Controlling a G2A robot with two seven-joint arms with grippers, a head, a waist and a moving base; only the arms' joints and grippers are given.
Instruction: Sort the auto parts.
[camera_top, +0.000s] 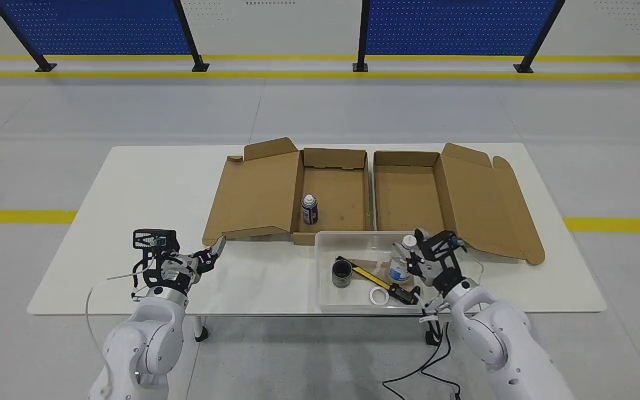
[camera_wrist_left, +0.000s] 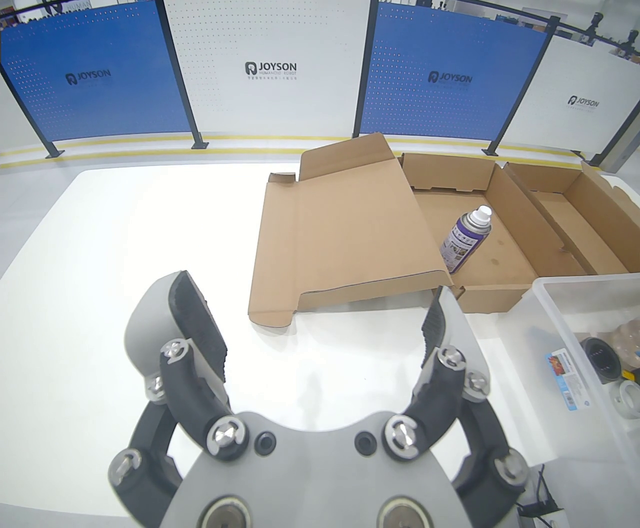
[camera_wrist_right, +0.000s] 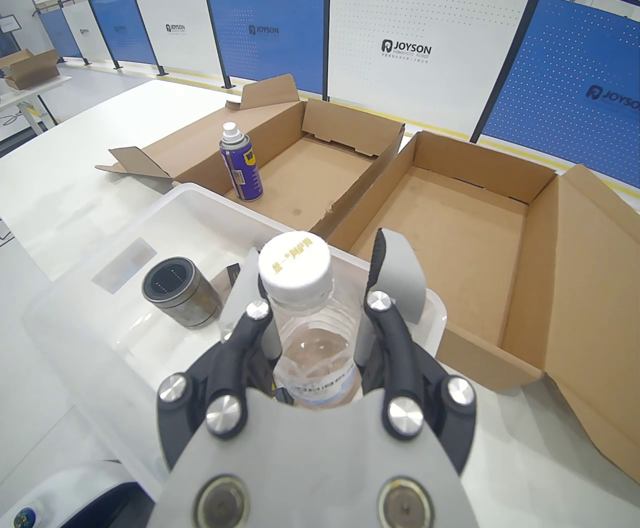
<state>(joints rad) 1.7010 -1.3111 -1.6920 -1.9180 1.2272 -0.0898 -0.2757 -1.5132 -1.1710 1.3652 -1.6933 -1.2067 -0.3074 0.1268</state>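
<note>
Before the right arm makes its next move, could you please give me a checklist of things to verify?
1. Grip: the right gripper is shut on the bottle: not yet, still closing.
2. Cap on the bottle: ok.
3. The bottle is off the floor of the clear bin: cannot tell.
4. The right cardboard box is open, lid folded outward: ok.
5. The left gripper is open over the table, apart from the clear bin: ok.
6. The spray can stands upright in the left cardboard box: ok.
</note>
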